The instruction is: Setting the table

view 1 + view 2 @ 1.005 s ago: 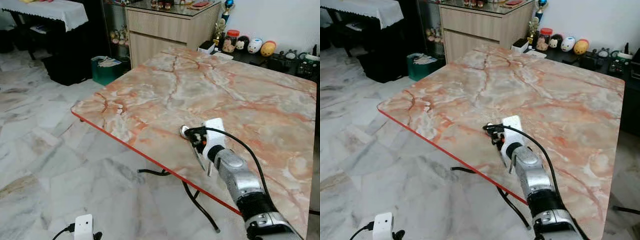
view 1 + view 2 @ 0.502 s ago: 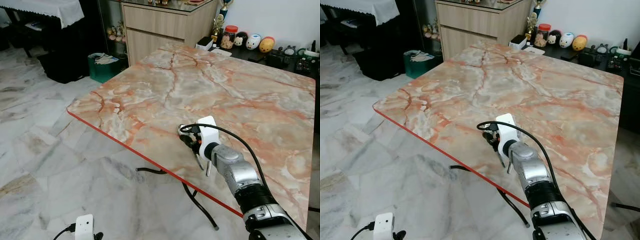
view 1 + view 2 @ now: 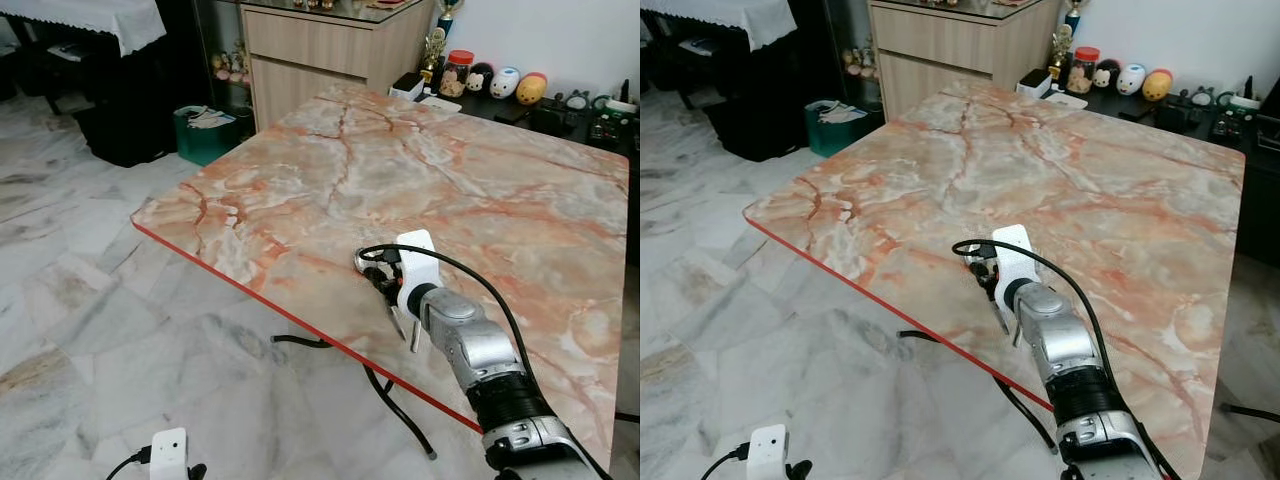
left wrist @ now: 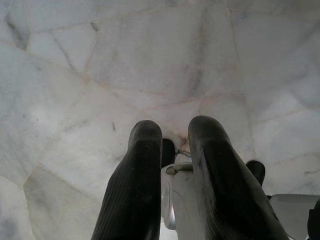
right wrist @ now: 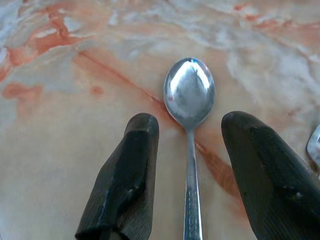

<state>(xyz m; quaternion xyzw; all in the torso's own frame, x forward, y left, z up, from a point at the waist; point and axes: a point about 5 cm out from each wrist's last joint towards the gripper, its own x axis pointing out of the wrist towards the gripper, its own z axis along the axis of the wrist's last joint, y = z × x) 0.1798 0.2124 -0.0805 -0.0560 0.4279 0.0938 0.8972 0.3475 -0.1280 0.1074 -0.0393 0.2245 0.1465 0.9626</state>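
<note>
A silver spoon (image 5: 189, 95) lies flat on the pink marble table (image 3: 470, 190), its bowl pointing away from the wrist. My right gripper (image 5: 192, 125) hovers low over it, open. One black finger (image 5: 127, 170) stands on each side of the handle, and neither touches it. In the left eye view the spoon bowl (image 3: 365, 262) peeks out just ahead of the right gripper (image 3: 377, 275), near the table's red front edge. The edge of a second silver utensil (image 5: 314, 145) lies beside the spoon. My left gripper (image 4: 175, 132) hangs idle over the floor, its fingers close together and holding nothing.
The red table edge (image 3: 250, 292) runs close to the spoon, with black table legs (image 3: 385, 395) and marble floor (image 3: 90, 330) below. A wooden cabinet (image 3: 320, 55) and small figurines (image 3: 505, 82) stand behind the table. A teal bin (image 3: 208, 135) sits on the floor.
The view has shifted slightly toward the table. My right gripper stays over the spoon in about the same spot.
</note>
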